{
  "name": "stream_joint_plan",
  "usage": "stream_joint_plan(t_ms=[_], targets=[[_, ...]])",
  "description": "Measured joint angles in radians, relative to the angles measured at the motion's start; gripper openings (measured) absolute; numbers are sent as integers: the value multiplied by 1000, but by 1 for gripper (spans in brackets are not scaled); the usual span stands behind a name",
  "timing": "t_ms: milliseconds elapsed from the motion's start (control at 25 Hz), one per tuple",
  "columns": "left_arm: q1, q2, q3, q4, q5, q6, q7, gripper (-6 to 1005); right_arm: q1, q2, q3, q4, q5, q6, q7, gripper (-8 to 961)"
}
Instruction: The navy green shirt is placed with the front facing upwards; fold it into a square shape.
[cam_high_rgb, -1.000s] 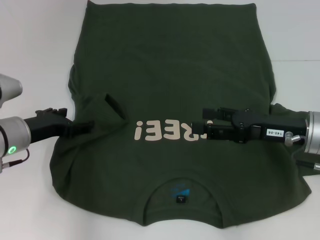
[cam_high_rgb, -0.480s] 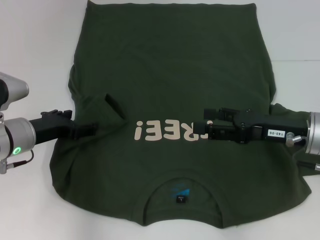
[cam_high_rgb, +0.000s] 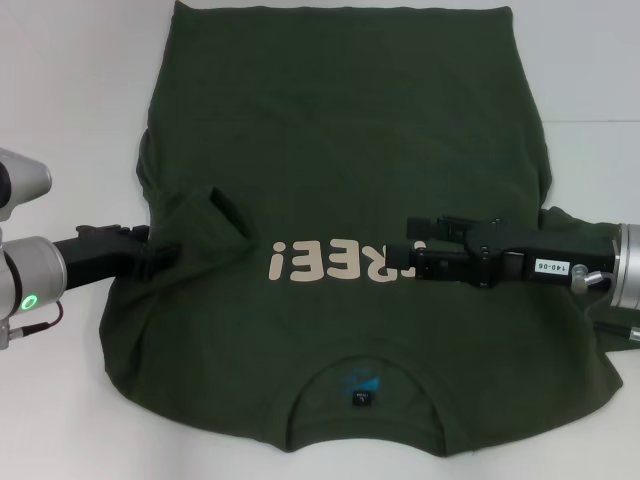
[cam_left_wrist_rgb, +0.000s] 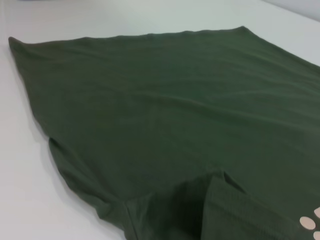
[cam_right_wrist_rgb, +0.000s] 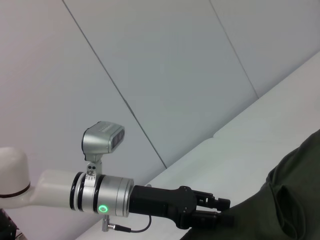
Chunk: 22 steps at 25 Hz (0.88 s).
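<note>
The navy green shirt (cam_high_rgb: 340, 130) lies spread front-up on the white table, collar toward me, with its cream lettering (cam_high_rgb: 310, 262) reading upside down. Its left sleeve (cam_high_rgb: 225, 208) is folded inward onto the chest. My left gripper (cam_high_rgb: 160, 257) sits at the shirt's left edge beside that fold, its tip partly hidden by fabric; the right wrist view shows the left gripper (cam_right_wrist_rgb: 222, 212) against the shirt (cam_right_wrist_rgb: 295, 200). My right gripper (cam_high_rgb: 410, 252) hovers over the right end of the lettering. The left wrist view shows the shirt's body (cam_left_wrist_rgb: 175, 110) and the sleeve (cam_left_wrist_rgb: 225, 185).
White table (cam_high_rgb: 70, 90) surrounds the shirt on all sides. A blue mark and dark tag (cam_high_rgb: 360, 398) sit inside the collar near the front edge. The right sleeve (cam_high_rgb: 560, 215) lies under my right arm.
My left gripper has begun closing at the shirt's left edge. The right arm and the folded sleeve have stayed put.
</note>
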Motion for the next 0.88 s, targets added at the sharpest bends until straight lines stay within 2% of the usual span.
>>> stream_joint_plan(t_ms=[800,880], targets=[[-4,0,1,-3,19,15,-15,34,-2,2,-3,0,0,-4,0,868],[-3,0,-1,8,19,41,-26,36,-2,2,-3,0,0,-4,0,867]])
